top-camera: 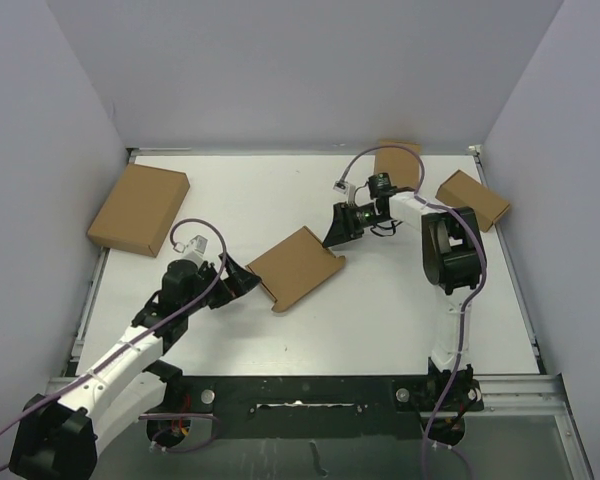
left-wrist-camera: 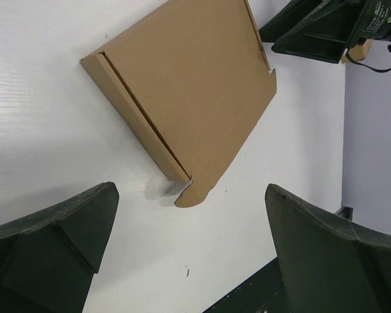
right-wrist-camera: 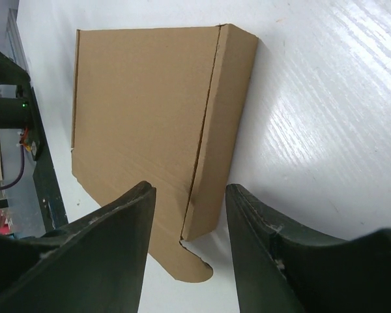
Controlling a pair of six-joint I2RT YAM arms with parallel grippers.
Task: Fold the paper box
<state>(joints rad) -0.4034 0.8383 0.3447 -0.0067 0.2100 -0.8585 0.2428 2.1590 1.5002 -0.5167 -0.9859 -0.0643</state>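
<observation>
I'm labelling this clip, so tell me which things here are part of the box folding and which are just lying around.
In the job: paper box, left gripper, right gripper.
Lying about: larger box, small box at the back, small box at the right.

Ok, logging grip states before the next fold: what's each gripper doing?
Left gripper: open, holding nothing.
Right gripper: open, nothing held, paper box just ahead.

Left arm (top-camera: 130, 350) and right arm (top-camera: 450, 255) reach inward, left fingers (left-wrist-camera: 52, 241) wide apart, right fingers (right-wrist-camera: 111, 241) narrower.
</observation>
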